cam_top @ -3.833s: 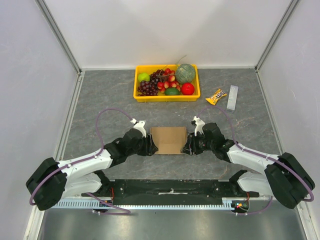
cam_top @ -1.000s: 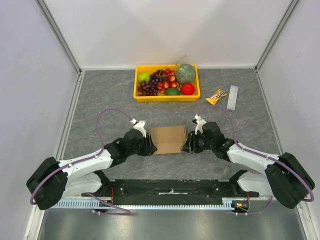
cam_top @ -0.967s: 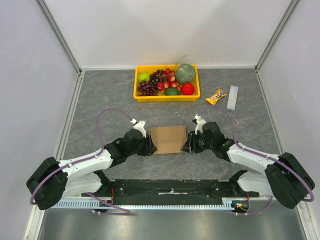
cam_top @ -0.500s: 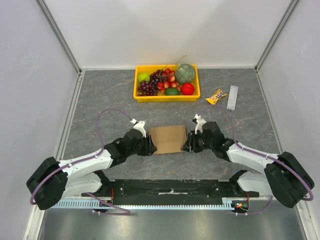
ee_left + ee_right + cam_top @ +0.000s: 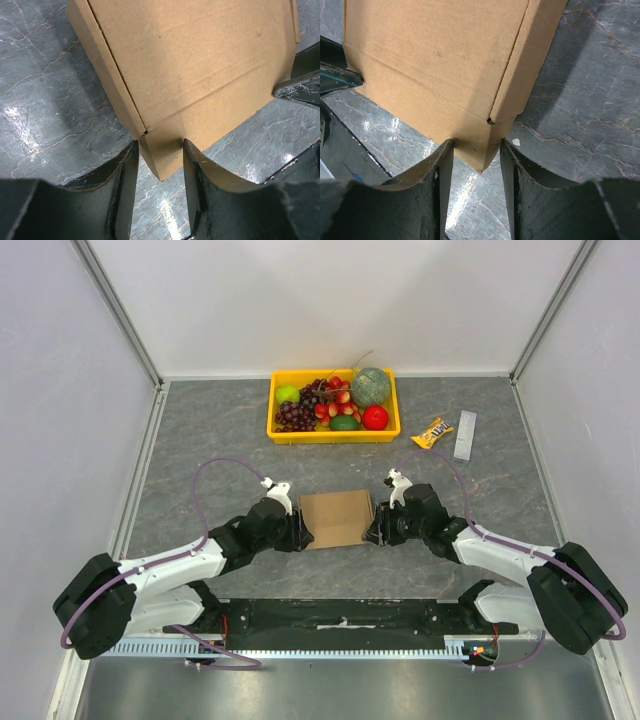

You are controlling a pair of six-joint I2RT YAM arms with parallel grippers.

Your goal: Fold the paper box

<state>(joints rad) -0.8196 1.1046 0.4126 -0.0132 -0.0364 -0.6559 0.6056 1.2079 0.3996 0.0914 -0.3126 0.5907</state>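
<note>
The left gripper (image 5: pixel 160 145) and the right gripper (image 5: pixel 476 144) each pinch a near corner of the paper box (image 5: pixel 338 518).

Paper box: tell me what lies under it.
Grey table shows all around the paper box, with its shadow on the stone. The left hand and right hand each clamp a corner. Whatever lies directly beneath is covered by the cardboard.

The top external camera looks down from above and behind the 2 arm bases, over the whole table (image 5: pixel 200 440). Each wrist camera (very close in) peers past its own fingers, left gripper (image 5: pixel 160 144) and right gripper (image 5: pixel 476 142), at opposite ends of the paper box (image 5: pixel 337 518), which all 3 views share.
</note>
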